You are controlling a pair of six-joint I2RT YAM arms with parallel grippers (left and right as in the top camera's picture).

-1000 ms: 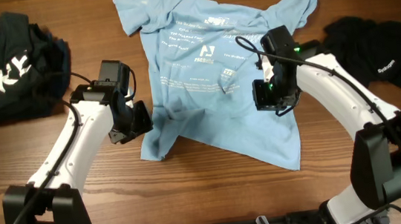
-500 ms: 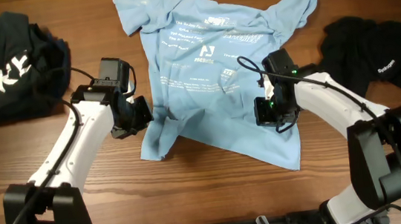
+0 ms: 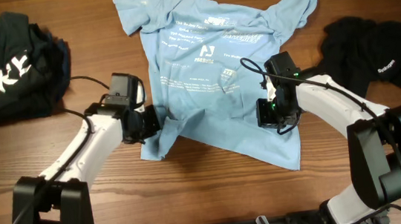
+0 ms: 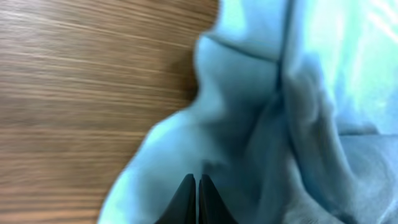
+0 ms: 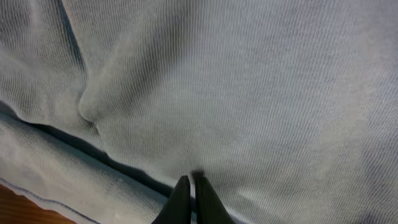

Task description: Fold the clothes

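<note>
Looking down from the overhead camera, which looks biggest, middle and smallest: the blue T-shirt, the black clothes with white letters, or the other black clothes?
1. light blue T-shirt: clearly largest.
2 and 3. black clothes with white letters and black clothes on the right look alike. The right pile is cut off, so I won't rank them.

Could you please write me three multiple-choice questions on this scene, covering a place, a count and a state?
1. Where does the black garment with white letters lie? A. left end of the table B. right end C. middle
2. How many black garments show? A. one B. two C. four
3. How are the left gripper's fingers? A. spread wide B. closed together C. hidden
A: overhead shows it far left. B: another black garment lies right. B: wrist view shows tips together over the blue shirt.
</note>
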